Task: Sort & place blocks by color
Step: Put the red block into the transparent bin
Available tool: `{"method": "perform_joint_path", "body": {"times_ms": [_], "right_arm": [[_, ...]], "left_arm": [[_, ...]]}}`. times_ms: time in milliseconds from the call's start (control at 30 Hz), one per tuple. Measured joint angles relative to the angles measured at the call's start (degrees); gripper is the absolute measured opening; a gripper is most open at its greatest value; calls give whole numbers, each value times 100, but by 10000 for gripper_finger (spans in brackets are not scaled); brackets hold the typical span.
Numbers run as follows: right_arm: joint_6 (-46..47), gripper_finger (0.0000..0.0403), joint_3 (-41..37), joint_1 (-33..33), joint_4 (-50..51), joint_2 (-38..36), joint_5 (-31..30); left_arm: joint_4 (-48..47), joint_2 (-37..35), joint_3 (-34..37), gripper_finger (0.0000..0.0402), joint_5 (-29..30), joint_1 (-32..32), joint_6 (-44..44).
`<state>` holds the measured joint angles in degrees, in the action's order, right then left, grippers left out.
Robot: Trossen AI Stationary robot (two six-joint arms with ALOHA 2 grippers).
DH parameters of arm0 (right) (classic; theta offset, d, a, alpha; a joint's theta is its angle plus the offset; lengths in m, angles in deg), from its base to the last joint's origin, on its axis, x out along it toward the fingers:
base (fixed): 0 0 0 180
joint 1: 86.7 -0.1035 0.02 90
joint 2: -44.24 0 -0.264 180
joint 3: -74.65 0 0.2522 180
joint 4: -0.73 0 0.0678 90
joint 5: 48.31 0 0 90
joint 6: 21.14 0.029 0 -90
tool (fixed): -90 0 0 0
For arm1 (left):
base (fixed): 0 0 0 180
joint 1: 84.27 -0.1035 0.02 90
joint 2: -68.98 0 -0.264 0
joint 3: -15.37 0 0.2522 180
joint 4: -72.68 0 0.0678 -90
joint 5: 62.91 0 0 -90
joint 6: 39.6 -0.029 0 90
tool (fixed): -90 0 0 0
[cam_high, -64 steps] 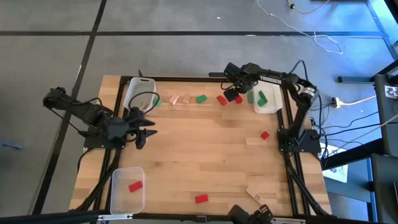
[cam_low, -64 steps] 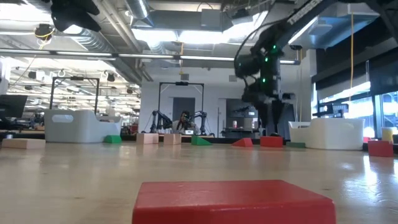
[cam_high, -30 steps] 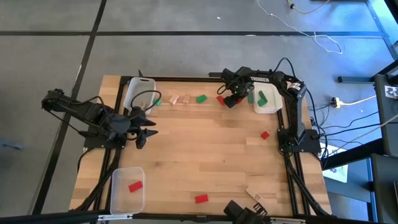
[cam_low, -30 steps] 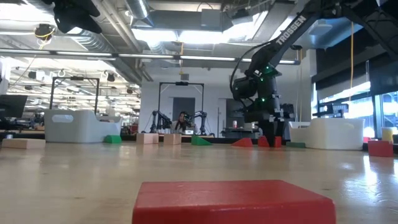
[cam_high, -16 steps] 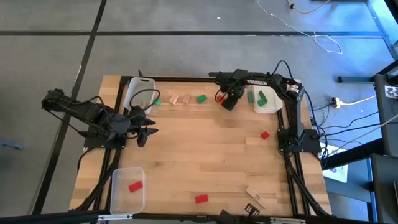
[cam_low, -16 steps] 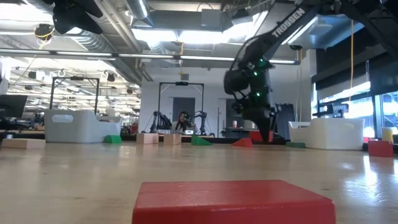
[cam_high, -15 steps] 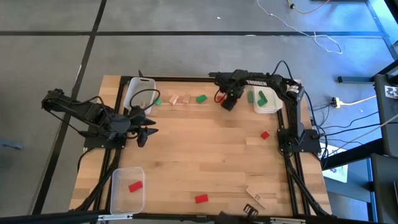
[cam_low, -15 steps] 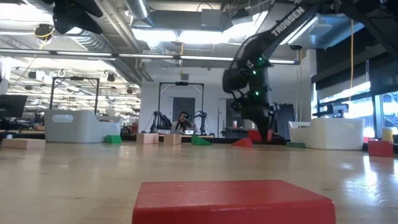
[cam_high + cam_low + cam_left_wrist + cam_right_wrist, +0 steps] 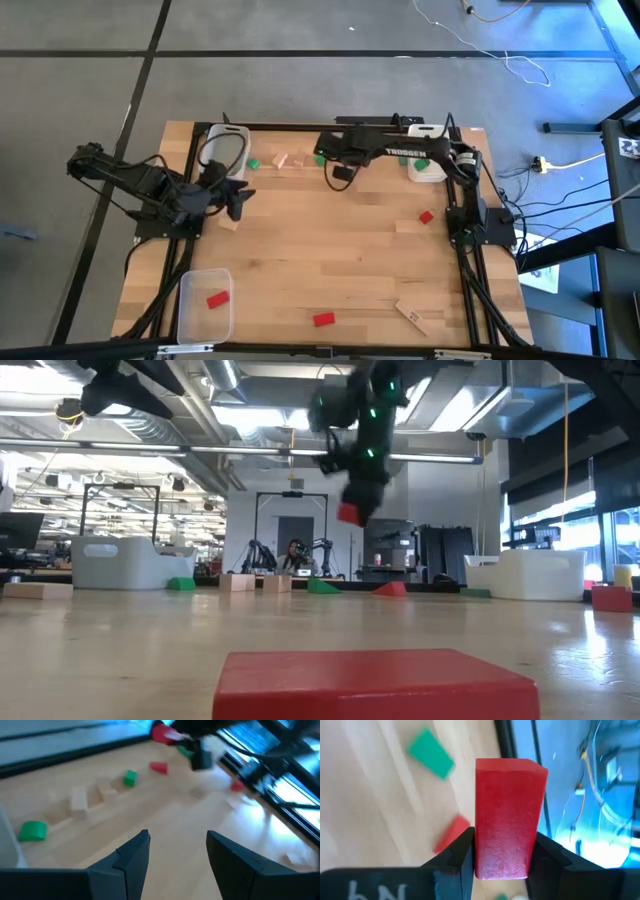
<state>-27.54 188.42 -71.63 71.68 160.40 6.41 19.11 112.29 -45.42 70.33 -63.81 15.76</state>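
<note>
My right gripper (image 9: 338, 172) hangs over the far middle of the table, shut on a red block (image 9: 507, 820) that also shows high in the low view (image 9: 350, 513). On the table along the far edge lie a green block (image 9: 253, 164), two pale wood blocks (image 9: 281, 160) and a red wedge (image 9: 159, 767). My left gripper (image 9: 177, 850) is open and empty at the table's left side (image 9: 235, 200), well above the wood. My right gripper pinches the red block between its two fingers, on two opposite long sides (image 9: 482, 855). The block's far end sticks out past the fingertips (image 9: 460, 852). The fingers slant downward from the table's far right. The block is lifted clear of the table.
A clear bin (image 9: 225, 140) stands at the far left, another with green blocks (image 9: 428, 170) at the far right, a third with a red block (image 9: 203, 305) at the near left. Loose red blocks (image 9: 426, 216) (image 9: 323, 319) and a wood block (image 9: 408, 314) lie nearer.
My right gripper has risen from the far right by the bin, taking the red block off the table, swung toward the table's left edge and rolled as it went. My left gripper has rolled and turned in place.
</note>
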Motion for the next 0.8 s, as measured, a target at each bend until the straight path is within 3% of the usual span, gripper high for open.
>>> {"method": "perform_joint_path", "body": {"times_ms": [233,333,400,633,800], "right_arm": [[-166,132,974,-564,-70,-2,-34],[-296,132,1337,-802,-121,-6,-23],[-435,132,1500,-948,-179,-11,-11],[-608,132,1763,-1299,-382,-13,289],[-610,132,1776,-1446,-386,-13,478]], "left_arm": [[3,88,2,188,196,-115,94],[10,151,4,188,166,-184,-261],[111,205,4,188,148,-186,-936],[1274,482,4,188,258,-175,-4518],[2035,616,4,188,272,-186,-6403]]}}
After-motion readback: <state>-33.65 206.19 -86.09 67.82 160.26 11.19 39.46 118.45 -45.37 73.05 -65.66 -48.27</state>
